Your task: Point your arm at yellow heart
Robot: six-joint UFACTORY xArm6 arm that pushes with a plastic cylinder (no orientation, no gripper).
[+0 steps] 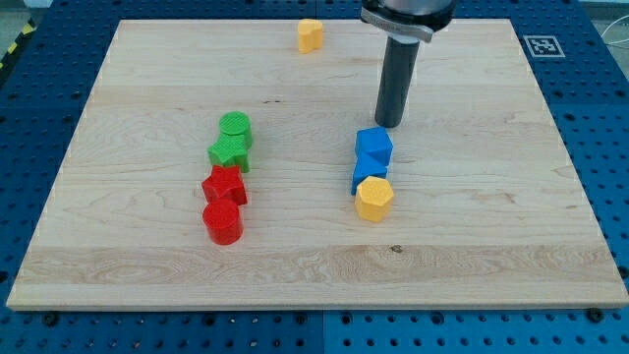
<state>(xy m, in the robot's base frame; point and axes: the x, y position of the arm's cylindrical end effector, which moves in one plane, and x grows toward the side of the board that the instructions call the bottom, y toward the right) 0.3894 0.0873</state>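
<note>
1. You want my tip (389, 125) to point at the yellow heart. There are two yellow blocks, so look at both.
2. One yellow block (310, 34) sits alone near the view's top edge of the board (118, 265). Its shape is hard to see, but I think it is the heart.
3. The other yellow block (373, 199) has flat sides, so I think it is not the heart. It touches the lower blue block (368, 174).
4. My tip is just behind the upper blue block (374, 146), very near it. I cannot tell if it touches.
5. My tip is well apart from the top yellow block, so I think the job is not done yet.
6. What is left: slide toward the view's top and a bit to the left, and stop just beside that block. No block lies in the way.
7. I have no gripper, only a rod. It cannot open or close, and it holds nothing.
8. The green blocks (232, 141) and red blocks (223, 203) are far off at the view's left.
</note>
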